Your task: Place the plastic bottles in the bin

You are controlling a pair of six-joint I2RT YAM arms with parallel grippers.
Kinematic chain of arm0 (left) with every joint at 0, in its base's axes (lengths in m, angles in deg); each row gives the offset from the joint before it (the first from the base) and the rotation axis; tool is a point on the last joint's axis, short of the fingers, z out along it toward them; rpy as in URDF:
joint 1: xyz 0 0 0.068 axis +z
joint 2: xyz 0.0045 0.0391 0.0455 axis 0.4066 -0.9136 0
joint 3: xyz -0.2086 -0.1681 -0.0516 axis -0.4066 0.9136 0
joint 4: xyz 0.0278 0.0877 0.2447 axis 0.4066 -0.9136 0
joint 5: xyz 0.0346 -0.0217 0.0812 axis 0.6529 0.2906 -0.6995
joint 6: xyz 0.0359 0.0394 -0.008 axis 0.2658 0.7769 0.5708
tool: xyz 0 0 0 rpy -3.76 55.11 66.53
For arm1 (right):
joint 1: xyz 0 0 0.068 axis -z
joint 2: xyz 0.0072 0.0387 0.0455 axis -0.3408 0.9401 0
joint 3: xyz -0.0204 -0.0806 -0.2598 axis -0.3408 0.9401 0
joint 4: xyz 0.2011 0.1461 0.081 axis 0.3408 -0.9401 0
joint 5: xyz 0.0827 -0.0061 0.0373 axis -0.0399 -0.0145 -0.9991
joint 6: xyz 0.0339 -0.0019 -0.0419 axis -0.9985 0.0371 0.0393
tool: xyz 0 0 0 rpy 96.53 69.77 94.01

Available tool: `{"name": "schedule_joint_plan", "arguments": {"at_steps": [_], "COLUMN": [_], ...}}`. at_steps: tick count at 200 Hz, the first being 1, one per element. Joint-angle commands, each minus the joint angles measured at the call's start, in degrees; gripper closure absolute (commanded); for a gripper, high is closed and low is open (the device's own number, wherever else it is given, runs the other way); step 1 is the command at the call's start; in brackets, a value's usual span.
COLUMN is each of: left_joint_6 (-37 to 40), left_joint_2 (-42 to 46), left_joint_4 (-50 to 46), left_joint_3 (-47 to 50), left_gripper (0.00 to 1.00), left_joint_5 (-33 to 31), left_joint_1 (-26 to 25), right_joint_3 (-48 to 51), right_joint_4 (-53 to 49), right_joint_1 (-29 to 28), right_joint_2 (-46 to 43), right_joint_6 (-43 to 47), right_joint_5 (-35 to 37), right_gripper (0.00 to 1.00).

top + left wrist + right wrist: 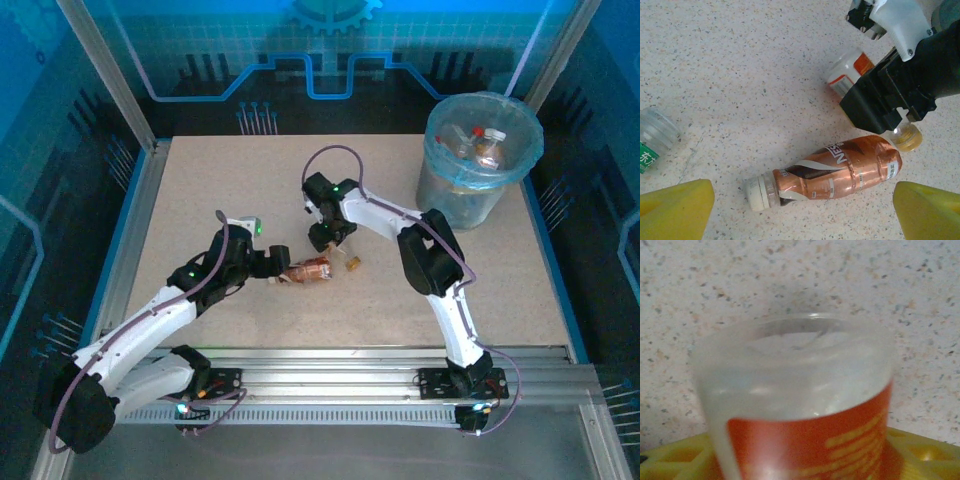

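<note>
A copper-labelled plastic bottle (840, 170) with a white cap lies on its side on the table (200, 200), in the gap between the yellow fingers (675, 210) of my left gripper (804, 200). That gripper is open and touches nothing. My right gripper (328, 238) sits just beyond, closing round a white bottle with an orange label (800, 405), which lies on the table (847, 75). That bottle's yellow cap shows beside the right gripper. The bin (482, 150) stands at the far right with several bottles inside.
A clear bottle with a green label (652, 137) lies at the left edge of the left wrist view. Metal rails frame the table on the left (130, 230) and along the front. The two grippers are close together at mid-table.
</note>
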Motion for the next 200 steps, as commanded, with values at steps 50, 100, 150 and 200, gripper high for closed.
{"name": "schedule_joint_plan", "arguments": {"at_steps": [50,100,150,200], "left_joint_6": [-1.0,-0.8,0.0,3.1], "left_joint_2": [-1.2,-6.0,-17.4,-27.3], "left_joint_4": [1.9,6.4,9.6,11.4], "left_joint_3": [-0.1,-4.7,-20.1,-38.1], "left_gripper": [0.07,0.08,0.11,0.11], "left_joint_5": [0.4,3.7,11.0,15.0], "left_joint_1": [0.7,0.7,-0.6,-5.8], "right_joint_3": [2.2,-1.9,-6.5,-6.9], "right_joint_4": [-0.8,-0.3,8.4,16.8], "right_joint_1": [1.0,2.6,12.9,25.2], "right_joint_2": [-10.0,-22.0,-33.4,-35.0], "right_joint_6": [-0.6,3.4,7.5,4.9], "right_joint_5": [2.3,11.6,20.0,25.7], "right_gripper": [0.42,0.44,0.45,0.46]}}
